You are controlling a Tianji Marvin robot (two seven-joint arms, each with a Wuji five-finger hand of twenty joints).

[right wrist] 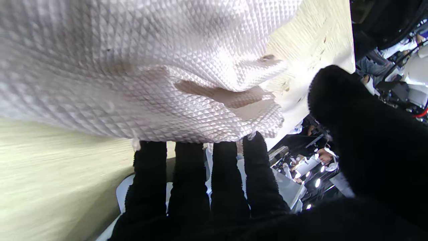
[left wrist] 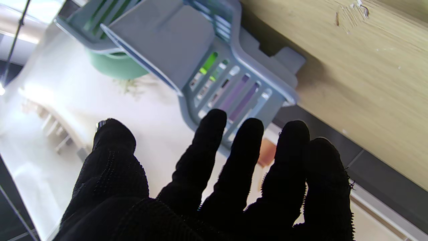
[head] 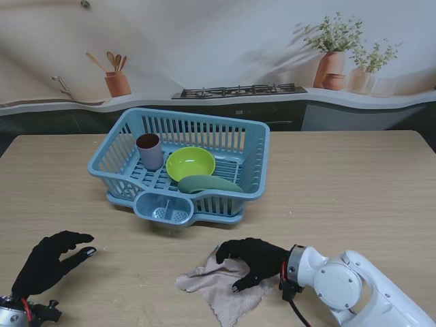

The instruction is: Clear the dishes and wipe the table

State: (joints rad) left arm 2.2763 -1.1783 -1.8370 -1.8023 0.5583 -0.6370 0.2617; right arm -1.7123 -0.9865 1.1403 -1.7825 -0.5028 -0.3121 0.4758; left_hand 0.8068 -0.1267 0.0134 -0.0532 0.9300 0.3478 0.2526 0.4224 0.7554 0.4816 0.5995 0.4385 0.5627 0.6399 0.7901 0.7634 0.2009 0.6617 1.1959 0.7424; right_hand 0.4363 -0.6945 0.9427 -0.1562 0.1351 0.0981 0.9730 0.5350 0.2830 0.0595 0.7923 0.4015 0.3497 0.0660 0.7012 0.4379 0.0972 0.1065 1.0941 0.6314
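A pale pink cloth (head: 216,289) lies bunched on the wooden table (head: 340,191) near its front edge. My right hand (head: 255,259) rests on top of it, fingers curled down onto the fabric. In the right wrist view the fingertips (right wrist: 187,160) press the cloth (right wrist: 150,67) and the thumb stands apart. My left hand (head: 48,262) hovers at the front left, open, fingers spread, holding nothing. A blue dish rack (head: 252,146) stands mid-table with a mauve cup (head: 149,150), a lime bowl (head: 190,163) and a green dish (head: 208,184) inside.
The rack's cutlery pocket (head: 163,210) juts toward me, and the rack (left wrist: 240,67) takes up the upper middle of the left wrist view beyond the left hand (left wrist: 214,187). Bare tabletop stretches to the right of the rack. A counter with pots and a hob runs behind the table.
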